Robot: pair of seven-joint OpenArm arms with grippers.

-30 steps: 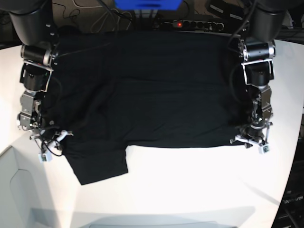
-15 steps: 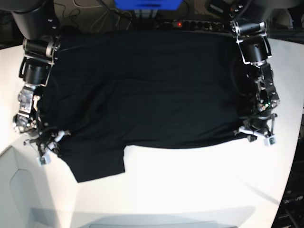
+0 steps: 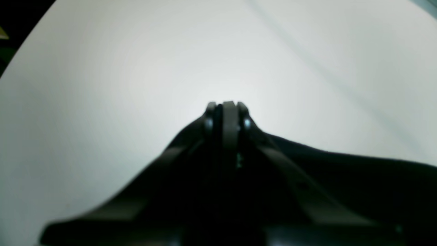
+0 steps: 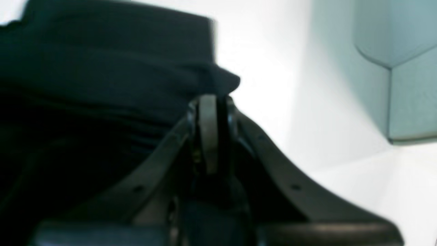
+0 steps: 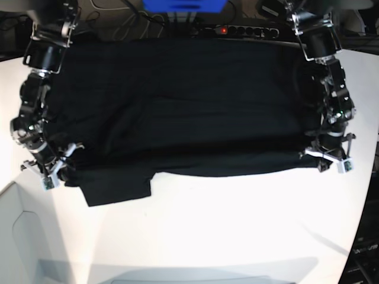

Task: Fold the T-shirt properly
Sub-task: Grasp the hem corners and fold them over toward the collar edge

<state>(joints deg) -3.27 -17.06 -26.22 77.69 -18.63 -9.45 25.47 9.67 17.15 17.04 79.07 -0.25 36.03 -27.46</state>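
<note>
Both pincers, left pincer (image 5: pixel 329 158) and right pincer (image 5: pixel 48 171), are clamped on the T-shirt's (image 5: pixel 177 112) near corners, cloth spread across the desk (image 5: pixel 237 231). Judging by this, a stretch-and-fold step; next, carry the hem over evenly.

White table (image 5: pixel 237 225); power strip (image 5: pixel 240 29) w/ red light, rear edge.

No readable text, label or number anywhere
</note>
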